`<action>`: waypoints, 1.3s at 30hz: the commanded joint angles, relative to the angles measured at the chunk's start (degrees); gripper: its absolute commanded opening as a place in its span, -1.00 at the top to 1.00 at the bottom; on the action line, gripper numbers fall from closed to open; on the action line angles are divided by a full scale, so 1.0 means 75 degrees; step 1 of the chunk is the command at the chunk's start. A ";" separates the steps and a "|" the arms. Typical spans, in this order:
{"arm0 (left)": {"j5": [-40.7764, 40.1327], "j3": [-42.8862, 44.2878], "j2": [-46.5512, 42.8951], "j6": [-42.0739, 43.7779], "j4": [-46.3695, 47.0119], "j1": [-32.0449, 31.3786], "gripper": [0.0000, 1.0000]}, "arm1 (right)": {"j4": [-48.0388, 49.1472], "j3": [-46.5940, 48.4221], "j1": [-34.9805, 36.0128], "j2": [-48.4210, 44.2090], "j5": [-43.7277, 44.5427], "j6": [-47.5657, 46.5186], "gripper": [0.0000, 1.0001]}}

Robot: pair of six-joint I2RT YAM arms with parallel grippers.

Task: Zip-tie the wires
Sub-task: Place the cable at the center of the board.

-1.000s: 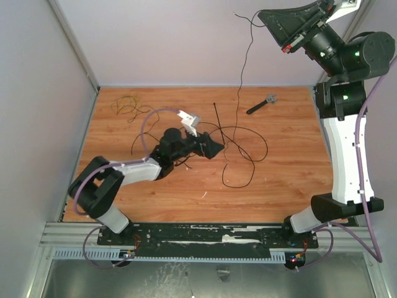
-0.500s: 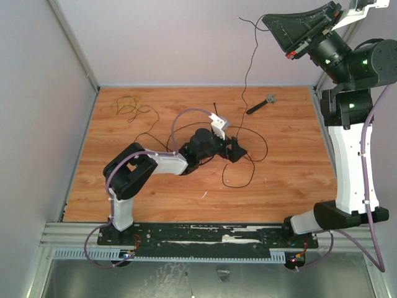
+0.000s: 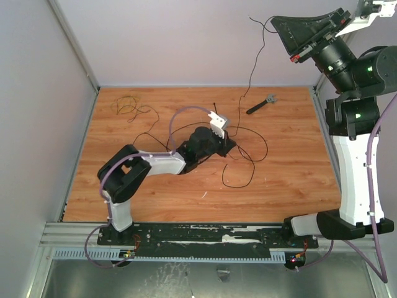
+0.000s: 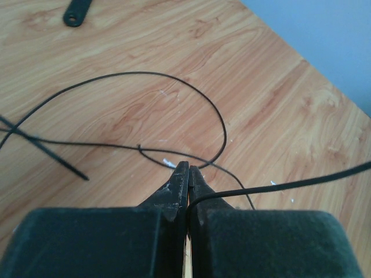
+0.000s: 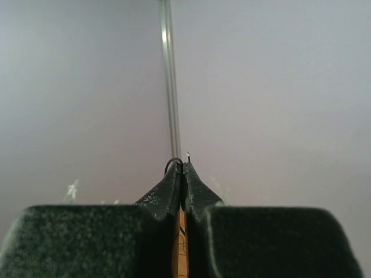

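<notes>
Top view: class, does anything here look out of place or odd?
Yes. One wire rises off the table, pinched in the right pincer high up by the back wall. A small tangle lies off in the far left corner.

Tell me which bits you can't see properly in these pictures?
- Zip tie: top view, mostly hidden under the left arm's wrist.
- Tool: left wrist view, cut off by the top edge.
- Wires: right wrist view, only a tiny loop shows above the shut right gripper.
</notes>
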 commanded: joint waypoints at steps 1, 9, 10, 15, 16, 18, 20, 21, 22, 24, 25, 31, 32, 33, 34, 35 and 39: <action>-0.0678 -0.0327 -0.1064 0.0650 -0.1237 0.0010 1.00 | -0.0919 -0.0130 -0.0129 0.0013 0.0734 -0.0574 1.00; -0.0441 -0.0394 -0.2543 0.0028 -0.3942 0.1700 1.00 | -0.1607 -0.1777 -0.0714 -0.0139 0.2232 -0.1239 1.00; -0.0526 -0.0298 -0.2720 0.0128 -0.4428 0.1950 1.00 | -0.1691 -0.1991 -0.0723 -0.0175 0.2453 -0.1359 1.00; -0.1003 -0.0075 -0.3576 0.0480 -0.6147 0.3172 1.00 | -0.1783 -0.3373 -0.0727 -0.0504 0.3654 -0.1683 1.00; -0.1084 -0.0072 -0.3697 0.0486 -0.6403 0.3439 1.00 | -0.1685 -0.3687 -0.0724 -0.0578 0.3744 -0.1669 1.00; -0.1112 -0.0044 -0.3841 0.0546 -0.6821 0.4031 1.00 | -0.1493 -0.4190 -0.0725 -0.0653 0.3739 -0.1636 1.00; -0.1028 -0.0012 -0.3890 0.0648 -0.7125 0.4406 1.00 | -0.1381 -0.4572 -0.0723 -0.0589 0.3589 -0.1577 1.00; -0.0997 0.0025 -0.3870 0.0705 -0.7265 0.4513 1.00 | -0.1274 -0.4788 -0.0729 -0.0565 0.3519 -0.1555 1.00; -0.0994 0.0064 -0.3844 0.0753 -0.7415 0.4578 1.00 | -0.1131 -0.5002 -0.0730 -0.0552 0.3423 -0.1530 1.00; -0.1121 0.0174 -0.3694 0.0874 -0.7661 0.4653 1.00 | -0.0736 -0.5524 -0.0715 -0.0569 0.3206 -0.1495 1.00; -0.1251 0.0197 -0.3606 0.0920 -0.7770 0.4688 1.00 | -0.0567 -0.5761 -0.0721 -0.0583 0.3104 -0.1471 1.00; -0.0958 0.0838 -0.2519 0.1209 -0.8490 0.5099 1.00 | -0.0192 -0.6732 -0.0708 -0.0399 0.3042 -0.1633 1.00; -0.0992 0.0967 -0.2345 0.1270 -0.8600 0.5133 1.00 | -0.0139 -0.6858 -0.0712 -0.0326 0.3085 -0.1682 1.00; -0.0975 0.1082 -0.2165 0.1351 -0.8688 0.5167 1.00 | -0.0082 -0.6990 -0.0711 -0.0251 0.3129 -0.1722 1.00; -0.0953 0.1261 -0.1965 0.1418 -0.8856 0.5203 1.00 | -0.0037 -0.7090 -0.0713 -0.0133 0.3170 -0.1737 1.00; -0.0958 0.1452 -0.1777 0.1527 -0.9034 0.5230 1.00 | -0.0026 -0.7150 -0.0711 -0.0013 0.3215 -0.1758 1.00; -0.1019 0.1902 -0.1216 0.1685 -0.9372 0.5227 1.00 | -0.0042 -0.7180 -0.0722 0.0621 0.3372 -0.1802 1.00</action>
